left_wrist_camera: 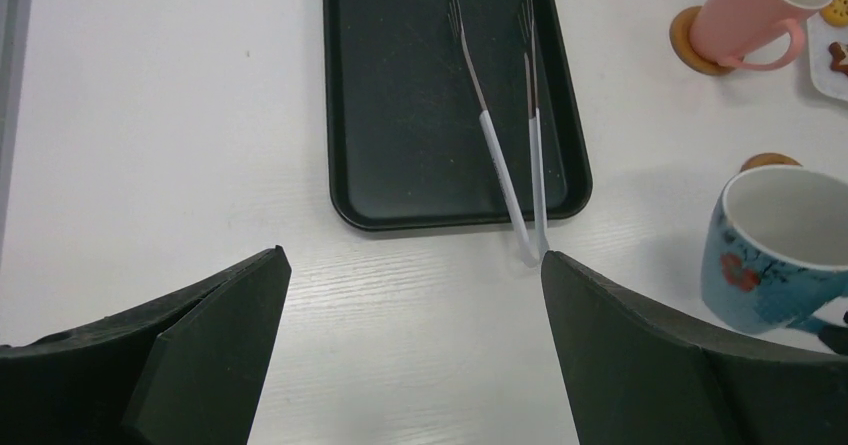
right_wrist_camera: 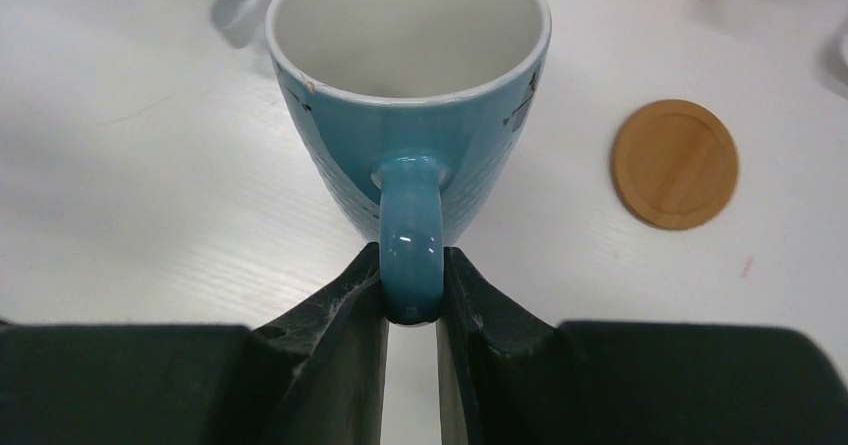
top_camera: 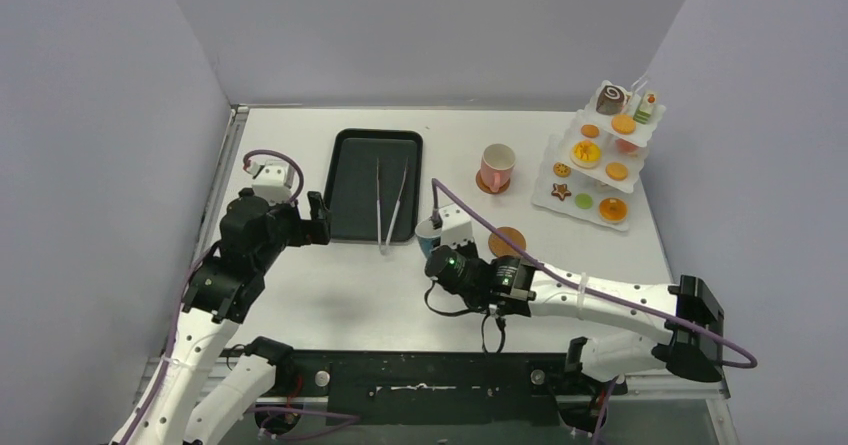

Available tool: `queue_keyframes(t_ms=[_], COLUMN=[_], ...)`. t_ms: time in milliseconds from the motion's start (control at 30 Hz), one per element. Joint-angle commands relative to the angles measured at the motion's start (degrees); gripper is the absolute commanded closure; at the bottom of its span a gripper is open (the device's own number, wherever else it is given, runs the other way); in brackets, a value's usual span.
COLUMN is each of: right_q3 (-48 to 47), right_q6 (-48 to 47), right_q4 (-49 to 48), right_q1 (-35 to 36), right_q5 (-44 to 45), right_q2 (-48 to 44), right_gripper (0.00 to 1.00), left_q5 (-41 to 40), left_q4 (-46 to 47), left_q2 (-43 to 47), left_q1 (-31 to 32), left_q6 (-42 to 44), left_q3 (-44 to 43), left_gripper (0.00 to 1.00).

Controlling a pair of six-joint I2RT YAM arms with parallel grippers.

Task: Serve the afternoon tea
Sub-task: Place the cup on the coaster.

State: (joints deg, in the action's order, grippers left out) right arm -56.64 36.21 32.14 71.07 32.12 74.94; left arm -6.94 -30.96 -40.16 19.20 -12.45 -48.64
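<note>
My right gripper [right_wrist_camera: 411, 265] is shut on the handle of the blue cup [right_wrist_camera: 410, 95], which is held up in the air near the table's middle [top_camera: 428, 233], just right of the tongs' ends. The cup does not rest on the table. A bare wooden coaster [right_wrist_camera: 675, 163] lies to its right. The pink cup [top_camera: 497, 166] sits on another coaster further back. Toy pastries such as an orange tart [top_camera: 586, 152] fill a white tiered stand [top_camera: 545, 197] at the back right. My left gripper [left_wrist_camera: 415, 260] hangs open over bare table, near the tray's front edge.
A black tray [left_wrist_camera: 400, 95] lies left of centre with long metal tongs [left_wrist_camera: 505, 165] on it, their joined end sticking over its near edge. Grey walls close in the left, back and right sides.
</note>
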Motion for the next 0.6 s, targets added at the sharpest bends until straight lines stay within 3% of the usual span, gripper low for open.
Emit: queue_keyframes(t_ms=[0, 133, 367, 567], right_q3=[2.9, 5.8, 11.8, 14.6], right_q6=[1.5, 0.5, -1.5, -3.6], right_q4=[-0.6, -0.8, -5.1, -8.9], right_q1=[-5.4, -10.2, -21.2, -26.2], right_q5=[7.1, 10.0, 6.9, 6.0], right_q2=[-5.2, -7.4, -11.7, -13.2], right_gripper=[1.00, 1.00, 1.00, 1.00], left_q5=[4.0, 4.2, 4.2, 3.9], left_q4=[4.0, 4.2, 4.2, 4.0], left_q2=[-1.1, -0.9, -1.0, -0.8], left_q1=[0.3, 0.3, 0.5, 0.7], left_q6=[1.1, 2.1, 3.2, 3.6], left_q3=[-0.9, -0.1, 0.2, 0.2], left_gripper=[0.03, 0.03, 0.03, 0.03])
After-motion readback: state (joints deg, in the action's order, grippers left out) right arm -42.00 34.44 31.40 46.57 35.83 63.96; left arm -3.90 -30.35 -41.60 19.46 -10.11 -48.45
